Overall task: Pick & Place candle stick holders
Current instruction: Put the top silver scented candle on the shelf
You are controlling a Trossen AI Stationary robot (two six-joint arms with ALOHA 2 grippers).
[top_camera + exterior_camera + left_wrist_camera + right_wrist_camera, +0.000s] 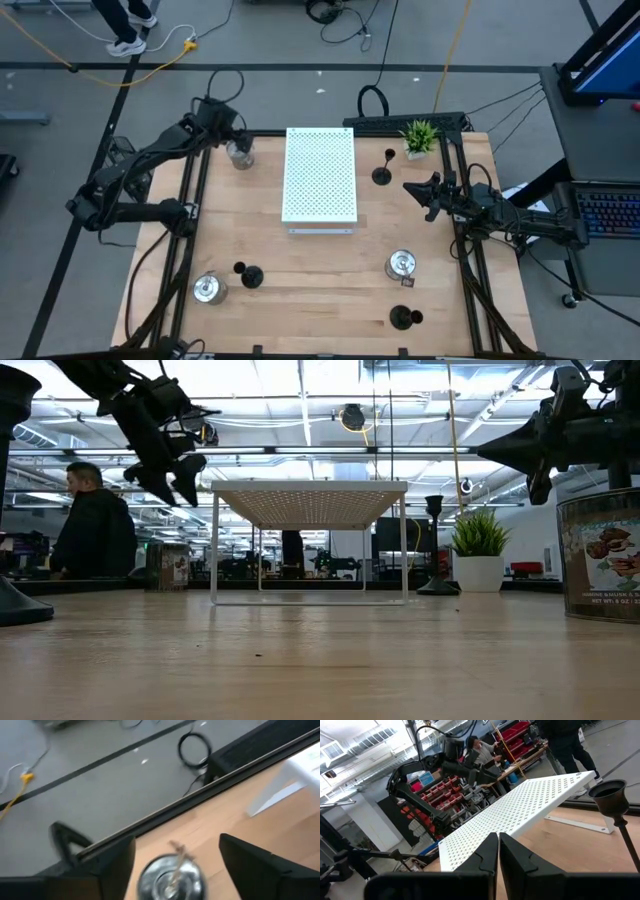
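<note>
My left gripper [238, 143] is open and hangs at the table's far left above a shiny silver cup holder [171, 879]; in the left wrist view its fingers stand on either side of the cup without touching it. My right gripper [424, 193] is shut and empty, in the air at the right, pointing toward the white board; it also shows in the right wrist view [498, 845]. A black stem holder [383, 172] stands on its round base just beyond it. Two more black holders [250, 275] [403, 318] and two silver cups [208, 289] [402, 265] stand near the front.
A white perforated board [320, 175] stands on legs in the middle of the table. A small green potted plant [419, 137] stands at the far right corner. A person [95, 520] is in the room behind the table.
</note>
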